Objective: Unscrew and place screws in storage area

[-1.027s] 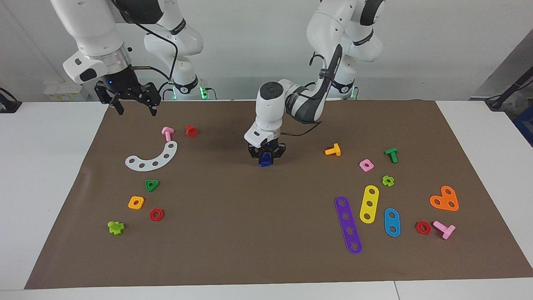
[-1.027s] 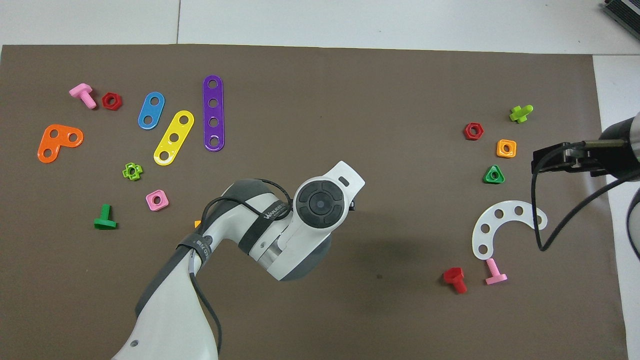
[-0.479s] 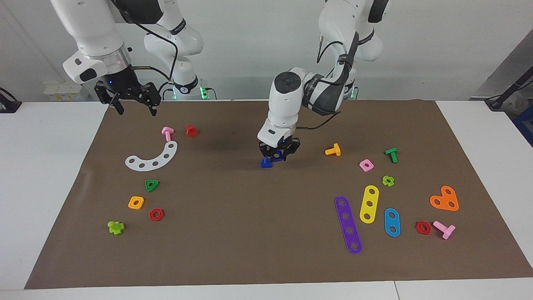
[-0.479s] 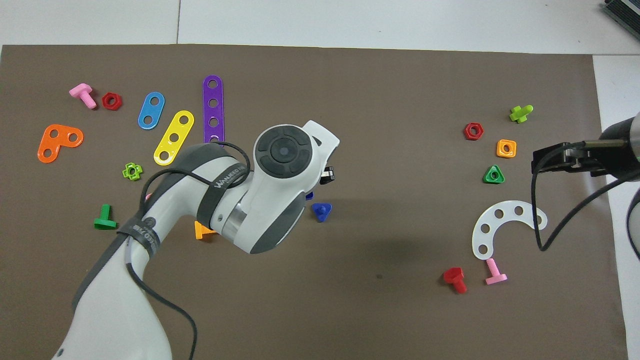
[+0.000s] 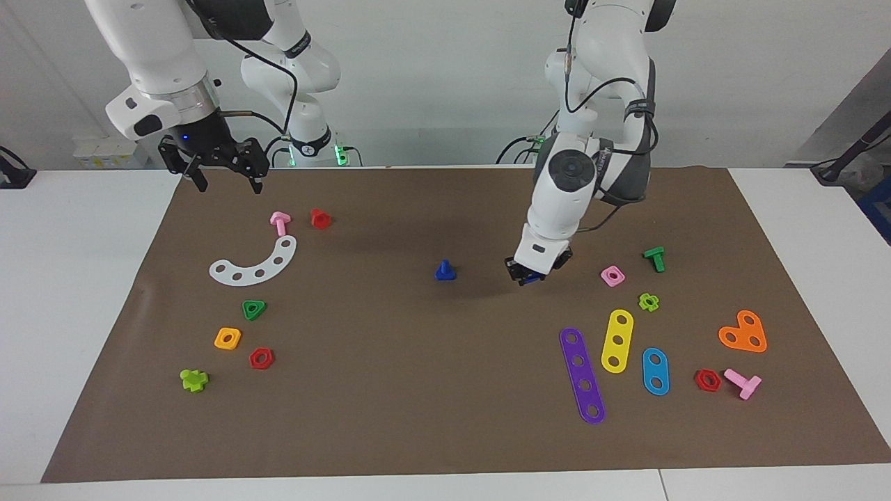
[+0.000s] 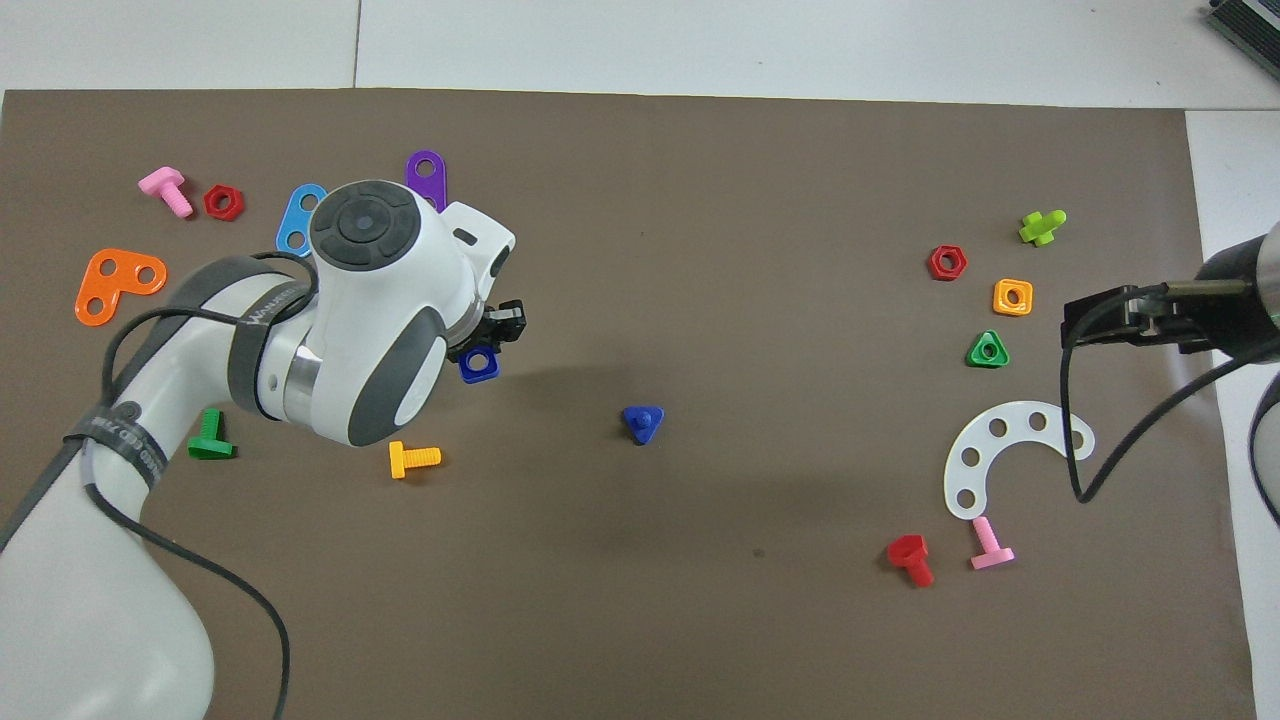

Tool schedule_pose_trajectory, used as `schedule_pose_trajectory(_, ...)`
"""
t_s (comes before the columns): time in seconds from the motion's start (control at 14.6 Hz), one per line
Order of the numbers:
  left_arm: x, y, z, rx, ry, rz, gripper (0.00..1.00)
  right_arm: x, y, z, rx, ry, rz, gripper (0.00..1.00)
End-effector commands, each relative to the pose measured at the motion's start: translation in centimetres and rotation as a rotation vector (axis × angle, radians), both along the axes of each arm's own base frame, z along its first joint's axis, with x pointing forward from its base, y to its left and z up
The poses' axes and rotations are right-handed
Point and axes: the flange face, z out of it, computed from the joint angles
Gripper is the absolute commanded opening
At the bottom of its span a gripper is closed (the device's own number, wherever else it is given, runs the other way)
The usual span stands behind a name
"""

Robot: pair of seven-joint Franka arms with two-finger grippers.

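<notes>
The blue screw [image 5: 445, 271] stands head down on the brown mat at mid table, free of both grippers; it also shows in the overhead view [image 6: 642, 423]. My left gripper [image 5: 529, 273] is shut on a blue square nut [image 6: 479, 364] and holds it low over the mat, toward the left arm's end from the screw. The storage area is the mat stretch with the white arc strip [image 5: 254, 263], green triangular nut [image 5: 254, 309], orange square nut [image 5: 227, 338] and red hexagonal nut [image 5: 261, 358]. My right gripper [image 5: 224, 179] waits open high above the mat at the right arm's end.
A pink bolt [image 5: 280, 222] and a red bolt [image 5: 320, 218] lie near the arc strip. Purple [image 5: 582, 375], yellow [image 5: 617, 340] and blue [image 5: 655, 371] strips, a pink nut [image 5: 612, 275], green bolt [image 5: 654, 258] and orange bolt [image 6: 413, 459] lie at the left arm's end.
My left gripper has lifted away from the blue screw with the blue square nut and swung toward the left arm's end. The screw stays on the mat. The right arm has not moved.
</notes>
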Motion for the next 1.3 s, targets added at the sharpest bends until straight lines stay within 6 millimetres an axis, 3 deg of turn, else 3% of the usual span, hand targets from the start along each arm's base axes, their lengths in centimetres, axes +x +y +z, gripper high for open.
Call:
schedule_pose_trajectory(0.0,-1.1,3.6,-0.9,-0.03,-0.007,-0.067,0.0,-0.5,0.8,-1.6,0.006,-0.011,0.0,0.99)
schedule_pose_trajectory(0.07,-1.2,4.4,-1.5,-0.034,-0.018,-0.081,0.0,-0.6,2.6,-1.8,0.008,-0.017,0.018,0.99)
schedule_pose_trajectory(0.21,-1.8,6.2,-3.1,-0.045,-0.057,-0.12,0.0,-0.6,3.9,-2.4,0.008,-0.025,-0.018,0.99)
schedule_pose_trajectory(0.34,-2.5,8.2,-4.8,-0.052,-0.096,-0.149,0.0,-0.9,6.0,-4.1,0.011,-0.038,-0.02,0.99)
schedule_pose_trajectory(0.48,-3.0,8.4,-5.2,-0.052,-0.098,-0.161,0.01,-2.2,9.2,-6.8,0.024,-0.081,0.006,0.99)
schedule_pose_trajectory(0.55,-3.0,8.4,-5.1,-0.051,-0.096,-0.161,0.38,-2.5,10.6,-7.9,0.025,-0.077,0.008,0.99)
schedule_pose_trajectory(0.62,-3.1,8.4,-5.1,-0.052,-0.095,-0.163,0.82,-2.6,12.4,-8.6,0.025,-0.073,0.004,0.99)
schedule_pose_trajectory(0.68,-3.1,8.2,-5.2,-0.051,-0.092,-0.168,1.0,-2.6,13.7,-9.4,0.025,-0.064,0.001,0.99)
schedule_pose_trajectory(1.1,-3.1,8.1,-4.8,-0.047,-0.071,-0.17,1.0,-4.1,21.6,-14.1,0.034,-0.06,0.041,0.99)
schedule_pose_trajectory(1.23,-3.5,8.7,-3.1,-0.041,-0.048,-0.17,1.0,-4.3,24.8,-16.3,0.043,-0.065,0.038,0.99)
